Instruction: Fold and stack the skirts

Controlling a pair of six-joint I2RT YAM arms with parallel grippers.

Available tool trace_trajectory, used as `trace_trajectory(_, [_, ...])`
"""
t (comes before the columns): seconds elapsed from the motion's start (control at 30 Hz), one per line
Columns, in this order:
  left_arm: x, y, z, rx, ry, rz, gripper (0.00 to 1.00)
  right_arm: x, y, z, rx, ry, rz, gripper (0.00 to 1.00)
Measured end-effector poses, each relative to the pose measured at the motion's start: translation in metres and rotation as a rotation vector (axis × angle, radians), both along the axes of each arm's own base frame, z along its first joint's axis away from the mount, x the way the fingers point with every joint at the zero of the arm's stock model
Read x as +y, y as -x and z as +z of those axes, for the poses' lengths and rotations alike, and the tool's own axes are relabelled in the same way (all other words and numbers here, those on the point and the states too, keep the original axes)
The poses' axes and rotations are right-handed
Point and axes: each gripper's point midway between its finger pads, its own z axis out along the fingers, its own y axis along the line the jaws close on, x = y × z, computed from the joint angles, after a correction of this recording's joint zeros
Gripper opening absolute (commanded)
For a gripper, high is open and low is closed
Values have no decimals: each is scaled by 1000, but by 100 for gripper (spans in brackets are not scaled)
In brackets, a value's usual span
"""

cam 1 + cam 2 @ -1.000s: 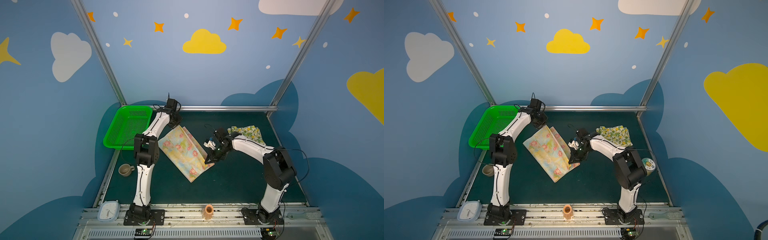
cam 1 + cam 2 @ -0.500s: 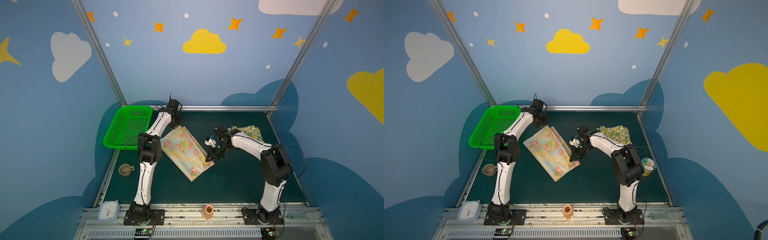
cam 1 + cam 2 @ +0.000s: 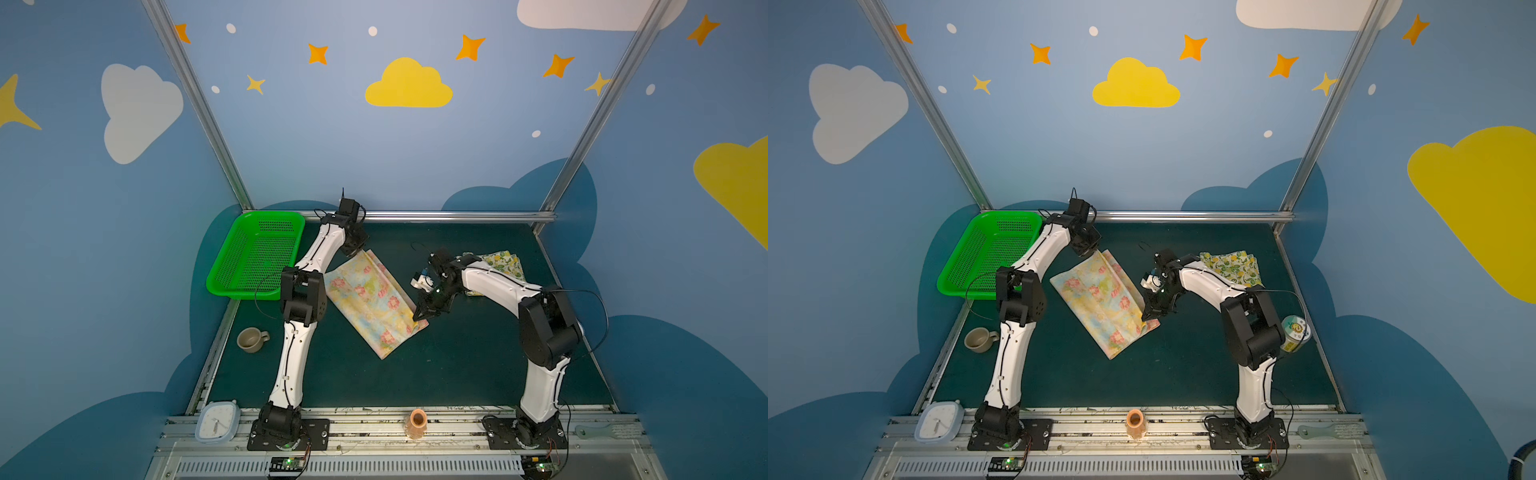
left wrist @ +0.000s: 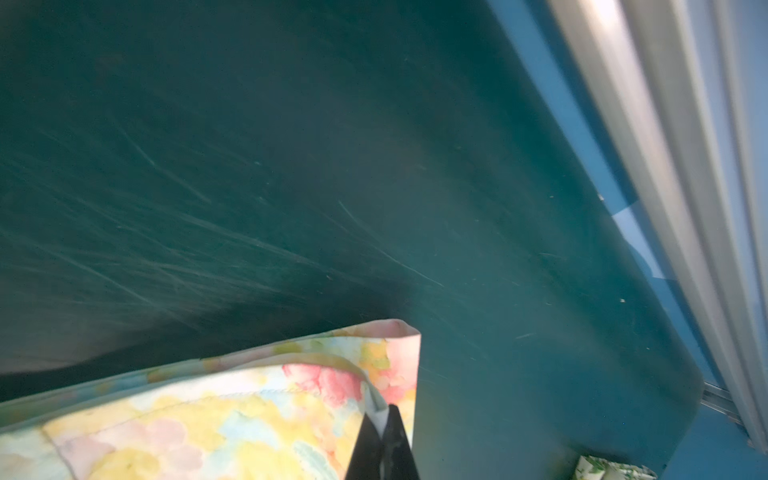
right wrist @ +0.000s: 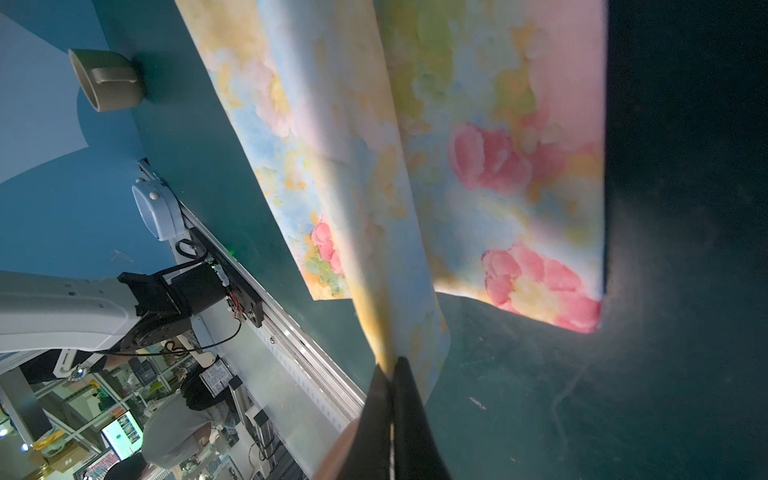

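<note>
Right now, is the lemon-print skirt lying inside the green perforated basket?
No, in a top view the lemon-print skirt lies on the dark table, far from the green perforated basket.

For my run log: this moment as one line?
left gripper: shut on floral skirt far corner | right gripper: shut on its right corner | lemon skirt: apart, far right | stack: not done

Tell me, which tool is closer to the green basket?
Left. The left tool pinches the flowered skirt at its far corner, beside the basket; the right tool pinches its near edge, farther away.
</note>
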Motion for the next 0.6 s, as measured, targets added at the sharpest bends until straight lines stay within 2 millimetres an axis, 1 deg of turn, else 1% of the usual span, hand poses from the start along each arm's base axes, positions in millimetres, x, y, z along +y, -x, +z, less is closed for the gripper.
trace_trajectory(0.07, [0, 0, -6, 9, -2, 0, 4, -1, -1, -3, 5, 14, -2, 0])
trace_trajectory(0.17, [-1, -1, -8, 11, 2, 2, 4, -3, -4, -4, 8, 24, -6, 0])
trace_trajectory(0.4, [-4, -6, -3, -4, 23, 9, 4, -6, -9, -2, -1, 39, -9, 0])
trace_trajectory(0.6, [-8, -11, -3, -13, 46, 10, 4, -8, -11, -7, 15, 50, -14, 0])
